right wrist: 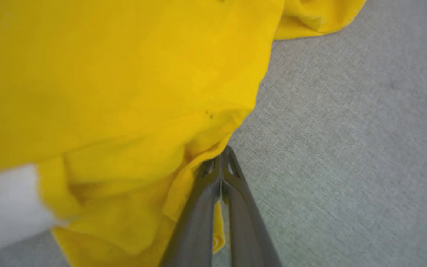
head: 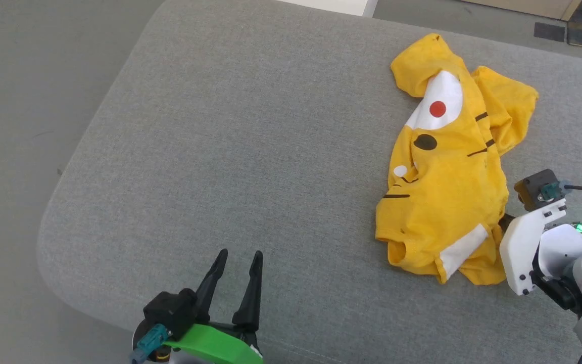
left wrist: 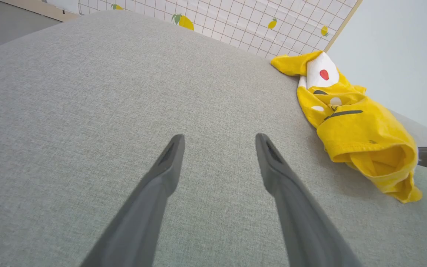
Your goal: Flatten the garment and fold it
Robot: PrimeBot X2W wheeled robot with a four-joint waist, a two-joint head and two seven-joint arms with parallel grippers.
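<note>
The shirt (head: 442, 192) lies crumpled on the right side of the grey cushion (head: 250, 141). Its face print is up, the far end is bunched, and the near hem is rolled over on itself with a white patch showing in the fold. Nothing is flat yet, so I judge the task barely begun: the whole spread and every fold are left to do. My right gripper (right wrist: 224, 155) sits at the shirt's near right edge with its 2 fingers pressed together. Creases run toward the tips, so I read it as pinching the cloth there. My left gripper (head: 240, 253) hovers over bare cushion, well apart from the shirt and to its left, jaws wide and holding nothing. I expect it will have to come across for a 2nd corner before the shirt can be drawn flat.
</note>
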